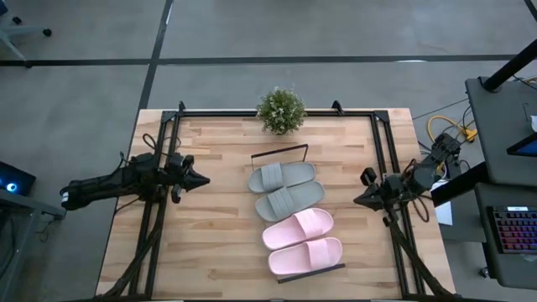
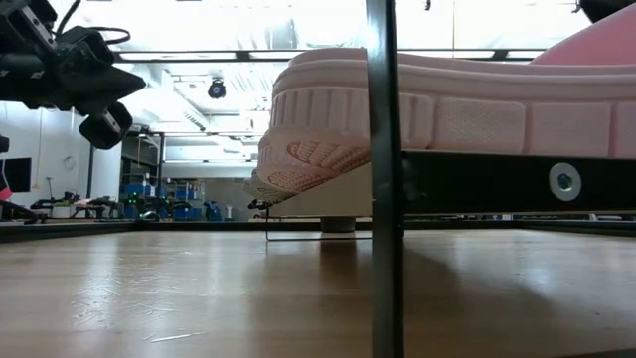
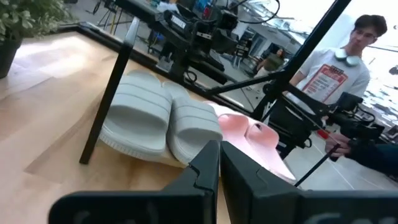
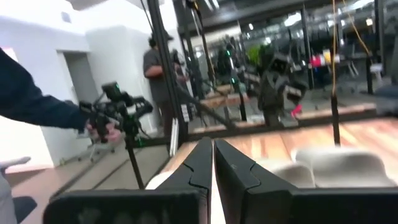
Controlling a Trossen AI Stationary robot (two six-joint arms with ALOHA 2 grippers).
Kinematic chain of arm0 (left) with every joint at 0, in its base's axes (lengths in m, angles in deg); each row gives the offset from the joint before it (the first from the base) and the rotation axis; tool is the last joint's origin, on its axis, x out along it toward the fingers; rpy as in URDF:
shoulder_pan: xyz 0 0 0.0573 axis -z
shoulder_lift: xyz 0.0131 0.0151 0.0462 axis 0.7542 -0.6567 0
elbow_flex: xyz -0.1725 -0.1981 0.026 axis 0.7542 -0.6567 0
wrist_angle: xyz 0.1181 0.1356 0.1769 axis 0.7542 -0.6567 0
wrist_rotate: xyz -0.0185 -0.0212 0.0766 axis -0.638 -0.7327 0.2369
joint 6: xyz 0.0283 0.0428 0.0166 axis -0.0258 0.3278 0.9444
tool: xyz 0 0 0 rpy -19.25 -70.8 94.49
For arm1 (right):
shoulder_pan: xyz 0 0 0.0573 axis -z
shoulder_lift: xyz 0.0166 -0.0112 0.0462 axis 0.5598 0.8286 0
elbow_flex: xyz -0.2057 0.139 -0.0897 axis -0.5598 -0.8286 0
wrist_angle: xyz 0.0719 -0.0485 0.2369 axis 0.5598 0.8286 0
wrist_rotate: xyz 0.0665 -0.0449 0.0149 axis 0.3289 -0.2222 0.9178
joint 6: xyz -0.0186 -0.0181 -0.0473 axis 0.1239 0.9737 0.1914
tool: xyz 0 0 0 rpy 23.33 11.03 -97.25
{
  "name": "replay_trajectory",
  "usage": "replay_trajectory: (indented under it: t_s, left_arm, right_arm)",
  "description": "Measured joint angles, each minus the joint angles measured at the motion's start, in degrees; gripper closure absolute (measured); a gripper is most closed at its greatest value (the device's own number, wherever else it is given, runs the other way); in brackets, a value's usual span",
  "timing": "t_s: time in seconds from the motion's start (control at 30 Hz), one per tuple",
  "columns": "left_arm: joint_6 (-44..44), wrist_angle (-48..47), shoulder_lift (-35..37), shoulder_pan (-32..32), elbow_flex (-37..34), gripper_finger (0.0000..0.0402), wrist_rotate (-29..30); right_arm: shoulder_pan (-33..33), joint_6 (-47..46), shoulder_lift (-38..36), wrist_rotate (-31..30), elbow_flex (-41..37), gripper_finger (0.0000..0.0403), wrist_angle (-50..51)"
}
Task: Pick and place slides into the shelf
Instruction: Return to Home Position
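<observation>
Two grey slides (image 1: 285, 190) and two pale pink slides (image 1: 300, 242) lie side by side, soles down, on the narrow shelf (image 1: 329, 270) in the table's middle. The left wrist view shows the grey slides (image 3: 155, 121) with the pink slides (image 3: 249, 137) beyond them. The low view has a pink slide (image 2: 417, 124) close up on the shelf board. My left gripper (image 1: 201, 179) hovers shut near the table's left side, pointing at the shelf. My right gripper (image 1: 359, 200) hovers shut near the right side, also pointing at it. Neither touches anything.
A small potted plant (image 1: 281, 109) stands at the table's far edge behind the shelf. A black frame (image 1: 382, 143) runs along the table's far, left and right sides. People holding a hand-held rig show in the room beyond in both wrist views.
</observation>
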Motion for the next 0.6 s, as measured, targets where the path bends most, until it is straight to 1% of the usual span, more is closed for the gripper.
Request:
replay_trajectory:
  t_s: [0.1,0.17,0.33,0.43,0.6]
  left_arm:
    - [0.04,-0.39,-0.01,-0.02,-0.03,0.0402,-0.1]
    - [0.12,-0.35,0.03,-0.02,-0.03,0.0402,-0.11]
    - [-1.67,-0.21,0.16,-0.02,-0.03,0.0402,-0.67]
    - [-4.31,0.68,0.67,-0.02,-0.01,0.0402,-0.7]
    - [-4.54,0.5,0.43,-0.06,-0.01,0.0402,-0.69]
  right_arm:
    - [0.0,-3.25,0.02,-0.89,0.0,0.0394,2.96]
    - [0.0,-4.26,0.02,-0.9,0.0,0.0394,3.07]
    - [-0.02,-2.44,0.11,-0.92,0.0,0.0394,3.06]
    - [-0.02,-2.46,0.11,-0.92,0.0,0.0394,3.04]
    - [-0.04,-2.46,0.09,-0.92,0.0,0.0394,3.05]
